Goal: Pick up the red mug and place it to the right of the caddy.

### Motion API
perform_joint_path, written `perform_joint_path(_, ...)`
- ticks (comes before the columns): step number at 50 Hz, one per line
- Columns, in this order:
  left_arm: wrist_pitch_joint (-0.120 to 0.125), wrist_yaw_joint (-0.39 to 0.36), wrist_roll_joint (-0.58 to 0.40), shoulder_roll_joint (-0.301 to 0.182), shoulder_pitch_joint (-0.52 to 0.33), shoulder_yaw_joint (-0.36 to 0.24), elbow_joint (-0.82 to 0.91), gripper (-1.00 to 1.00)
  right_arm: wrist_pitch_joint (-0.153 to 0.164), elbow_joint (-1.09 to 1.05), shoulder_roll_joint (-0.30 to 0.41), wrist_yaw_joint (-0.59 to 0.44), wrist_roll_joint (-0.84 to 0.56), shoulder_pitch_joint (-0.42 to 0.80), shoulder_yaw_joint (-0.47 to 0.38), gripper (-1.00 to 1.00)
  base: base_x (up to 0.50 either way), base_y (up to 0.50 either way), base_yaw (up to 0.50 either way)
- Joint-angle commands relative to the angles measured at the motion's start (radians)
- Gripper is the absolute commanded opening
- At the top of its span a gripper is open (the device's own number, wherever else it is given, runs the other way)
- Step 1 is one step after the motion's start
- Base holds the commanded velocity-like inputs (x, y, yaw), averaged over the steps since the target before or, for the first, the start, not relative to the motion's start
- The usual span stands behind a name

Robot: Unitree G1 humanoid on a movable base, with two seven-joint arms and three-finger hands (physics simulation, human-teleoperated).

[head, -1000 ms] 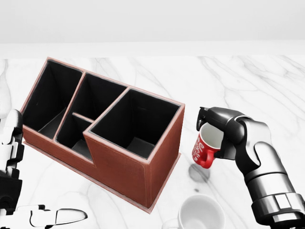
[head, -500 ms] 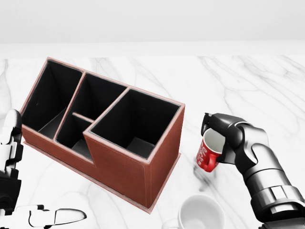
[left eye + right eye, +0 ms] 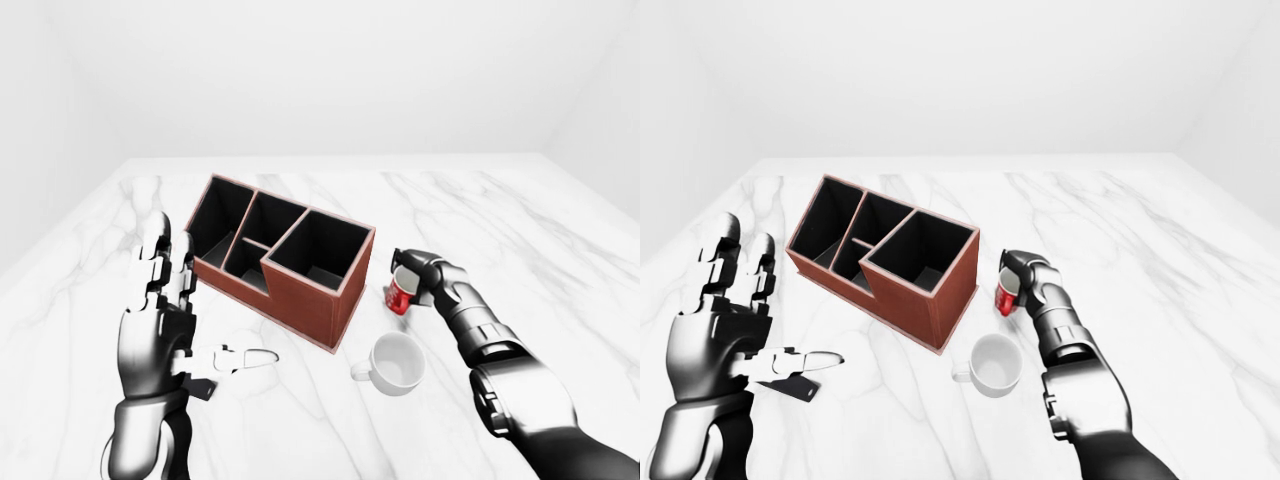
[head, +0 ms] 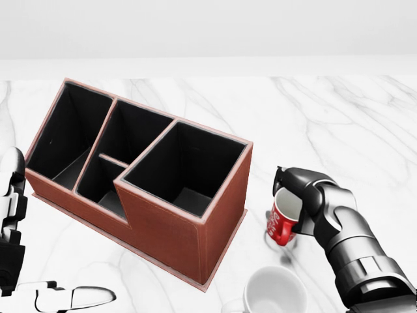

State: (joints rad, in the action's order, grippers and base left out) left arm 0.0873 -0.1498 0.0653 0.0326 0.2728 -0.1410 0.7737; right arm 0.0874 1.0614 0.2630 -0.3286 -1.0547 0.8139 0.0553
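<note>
Since the earlier frames the right hand point(image 4: 294, 205) has come down and drawn slightly toward the bottom of the head view, carrying the red mug point(image 4: 284, 220) with it; the mug's shadow on the worktop point(image 4: 339, 117) now sits directly under its base. The camera has not shifted.

Right hand: fingers closed round the mug's rim and body, mug tilted, mouth facing up and toward the hand. Whether the base touches the worktop cannot be told; it appears at or just above the surface.

Left hand point(image 3: 165, 320): raised, fingers spread, holding nothing, well apart from the mug.

Position: the mug lies just beside the hand's inner side, between the hand and the caddy's right wall, apart from that wall. A white mug point(image 4: 275, 292) stands below the hand, near but not touching.

Assessment: placement step, near completion. The next move calls for righting the mug, seating it flat, then releasing without nudging the white mug.
</note>
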Motion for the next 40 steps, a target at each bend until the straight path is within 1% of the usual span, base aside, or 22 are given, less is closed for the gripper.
perform_joint_path(1, 0.0, -0.002, 0.0, 0.002, 0.005, 0.0, 0.012, 1.0, 0.0, 0.061, -0.015, 0.051, -0.032, 0.013, 0.006, -1.0, 0.0, 0.0, 0.0)
perform_joint_path(27, 0.0, -0.006, 0.005, 0.004, 0.003, -0.007, 0.01, 1.0, 0.0, 0.164, -0.043, 0.137, -0.014, 0.038, 0.022, -1.0, 0.0, 0.0, 0.0)
perform_joint_path(40, 0.0, -0.008, 0.009, 0.005, 0.007, -0.01, 0.017, 1.0, 0.0, 0.19, -0.055, 0.163, -0.008, 0.038, 0.027, -1.0, 0.0, 0.0, 0.0)
